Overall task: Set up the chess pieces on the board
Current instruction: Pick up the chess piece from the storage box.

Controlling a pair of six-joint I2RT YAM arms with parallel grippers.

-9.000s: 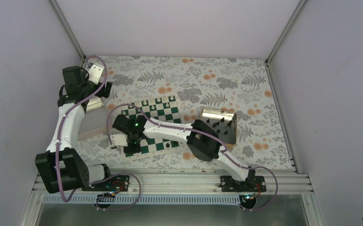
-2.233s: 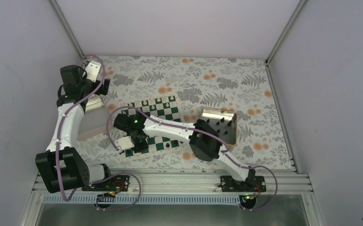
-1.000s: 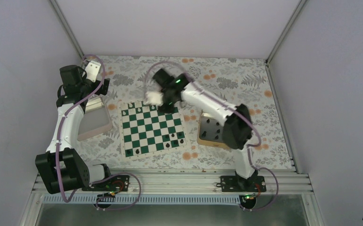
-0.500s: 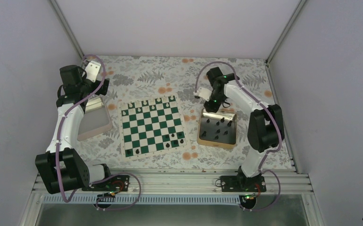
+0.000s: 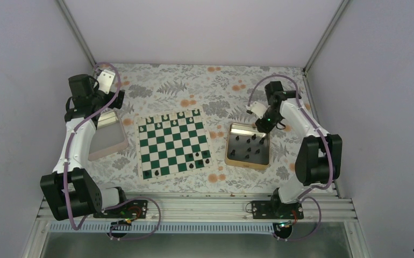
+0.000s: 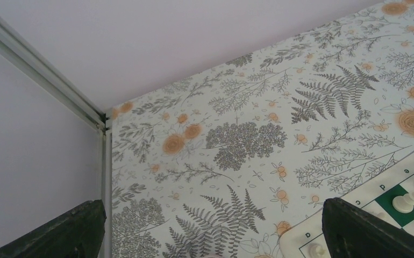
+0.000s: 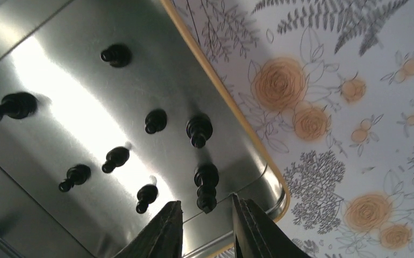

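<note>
Fingers R (image 7: 164, 231) apart, over tray (image 7: 76, 75) w/ blk pieces (image 7: 206, 185) | fingers L (image 6: 366, 231) wide apart, empty

1. We see the board (image 5: 172, 145) lying flat at the centre of the top view, slightly turned, with green and white squares and a cream border.
2. The chess pieces (image 7: 199, 130), black, mostly stand upright in the gold tray (image 5: 245, 129) right of it. A few stand near its lower edge.

Shiny metal tray (image 7: 156, 59), glossy chess pieces (image 7: 206, 185)
</note>
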